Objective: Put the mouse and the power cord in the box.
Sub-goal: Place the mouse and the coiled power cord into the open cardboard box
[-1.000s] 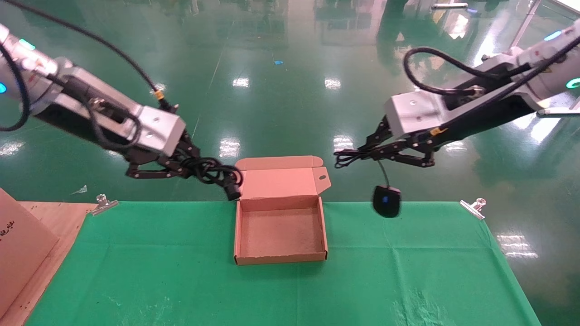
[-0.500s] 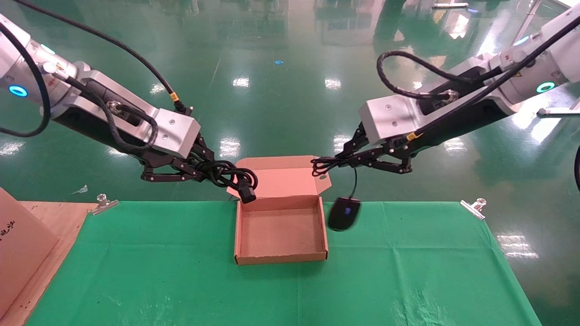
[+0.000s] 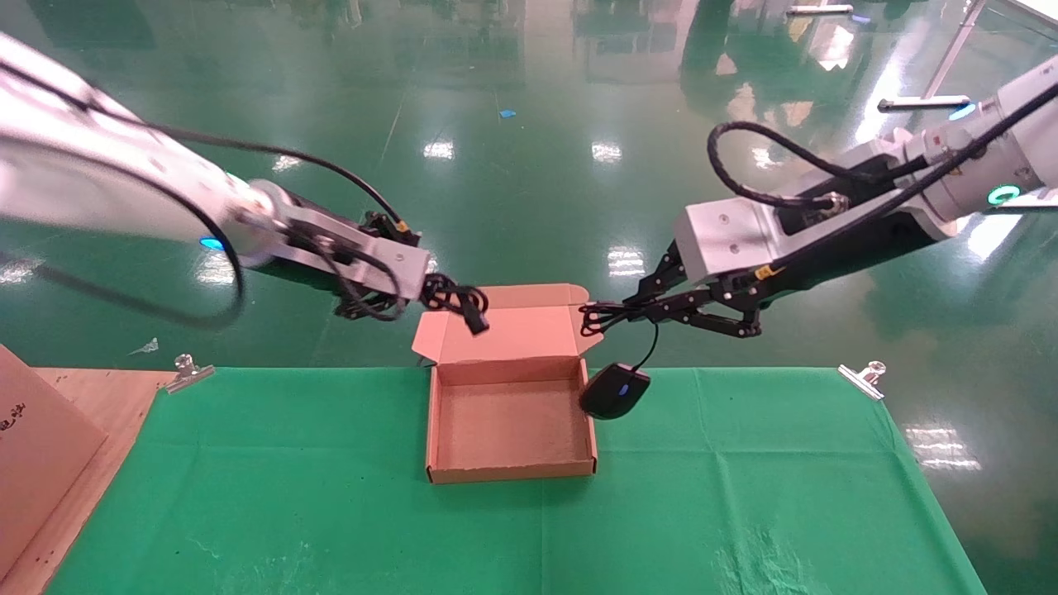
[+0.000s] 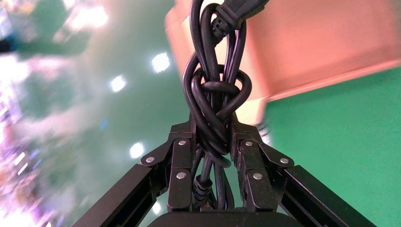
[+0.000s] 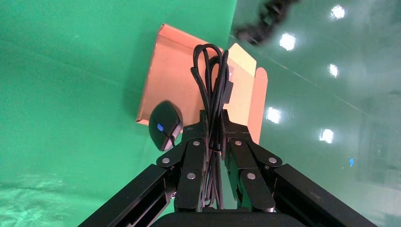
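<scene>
The open brown box [image 3: 512,473] sits mid-table, its lid [image 3: 512,329] leaning back. My left gripper [image 3: 431,294] is shut on the knotted black power cord [image 3: 464,307], which hangs over the lid's left corner. The left wrist view shows the power cord [image 4: 215,94] clamped in that gripper [image 4: 213,137]. My right gripper [image 3: 640,311] is shut on the mouse's bundled thin cable [image 3: 599,316], just right of the lid. The mouse [image 3: 613,390] dangles below, in the air over the top of the box's right wall. The right wrist view shows the mouse [image 5: 165,124], the right gripper [image 5: 215,127] and the box [image 5: 161,75].
A green cloth [image 3: 529,537] covers the table, held by metal clips at the far corners [image 3: 188,369] [image 3: 864,376]. A brown carton [image 3: 33,463] leans on a wooden board [image 3: 107,388] at the left edge. Glossy green floor lies beyond.
My left arm has swung right and away, carrying the power cord to the lid's left corner. My right gripper has moved left, and the dangling mouse has swung left, over the box's right wall.
</scene>
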